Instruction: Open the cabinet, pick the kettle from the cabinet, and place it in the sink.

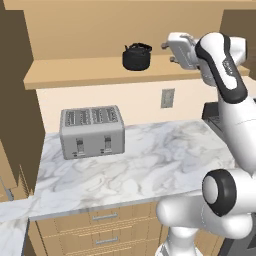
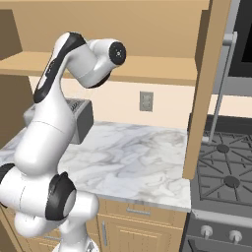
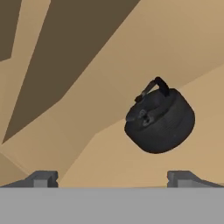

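Left base view: the cabinet (image 1: 125, 72) stands open, and the kettle (image 1: 136, 56) sits on its shelf above the toaster (image 1: 92, 131), with the gripper (image 1: 165, 52) raised just to its right. Right base view: the open door (image 2: 204, 88) hangs edge-on beside the stove (image 2: 224, 170). Hand view: the fingertips (image 3: 42, 178) are spread wide with nothing between them, and the kettle (image 3: 159, 118) lies ahead, clear of them.

The cabinet (image 1: 75, 30) is standing open, its light tan wood interior showing and a door (image 2: 204, 88) swung out edge-on with its long silver bar handle (image 2: 221, 83). The small, squat black kettle (image 1: 136, 56) is sitting upright on the cabinet's bottom shelf (image 1: 65, 75), its arched handle on top, apart from the back wall
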Controlling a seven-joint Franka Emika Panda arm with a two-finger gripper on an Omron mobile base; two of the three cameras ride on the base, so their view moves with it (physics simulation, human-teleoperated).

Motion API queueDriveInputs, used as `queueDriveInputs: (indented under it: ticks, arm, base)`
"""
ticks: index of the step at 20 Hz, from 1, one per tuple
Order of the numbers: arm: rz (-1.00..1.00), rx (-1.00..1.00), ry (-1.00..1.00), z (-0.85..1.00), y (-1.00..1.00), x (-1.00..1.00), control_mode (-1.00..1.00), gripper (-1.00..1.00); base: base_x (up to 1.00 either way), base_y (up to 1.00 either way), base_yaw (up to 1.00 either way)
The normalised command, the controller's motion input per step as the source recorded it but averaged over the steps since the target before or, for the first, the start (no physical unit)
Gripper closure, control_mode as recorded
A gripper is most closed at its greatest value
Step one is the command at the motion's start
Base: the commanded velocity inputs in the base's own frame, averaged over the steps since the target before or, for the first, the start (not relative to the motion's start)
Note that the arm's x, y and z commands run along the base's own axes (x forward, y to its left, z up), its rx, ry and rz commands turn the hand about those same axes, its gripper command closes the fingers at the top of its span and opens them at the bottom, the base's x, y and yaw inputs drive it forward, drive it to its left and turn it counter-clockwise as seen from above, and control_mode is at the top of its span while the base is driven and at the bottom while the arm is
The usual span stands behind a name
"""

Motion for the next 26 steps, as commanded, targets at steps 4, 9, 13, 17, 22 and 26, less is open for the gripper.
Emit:
queueDriveInputs:
  ticks: [4, 9, 13, 17, 22, 26]
  arm:
    - [0.0, 0.0, 0.0, 0.0, 0.04, 0.32, -1.0, -1.0]
    - [0.0, 0.0, 0.01, 0.0, 0.03, 0.32, -1.0, -1.0]
    - [0.0, 0.0, 0.0, -0.02, 0.06, 0.29, -1.0, -1.0]
    - [0.0, 0.0, 0.02, 0.0, 0.02, 0.31, -1.0, -1.0]
    - [0.0, 0.0, 0.05, 0.0, 0.0, 0.32, -1.0, -1.0]
    - [0.0, 0.0, 0.08, 0.0, 0.0, 0.32, -1.0, -1.0]
  base:
    - [0.0, 0.0, 0.0]
    - [0.0, 0.0, 0.0]
    - [0.0, 0.0, 0.0]
    - [0.0, 0.0, 0.0]
    - [0.0, 0.0, 0.0]
    - [0.0, 0.0, 0.0]
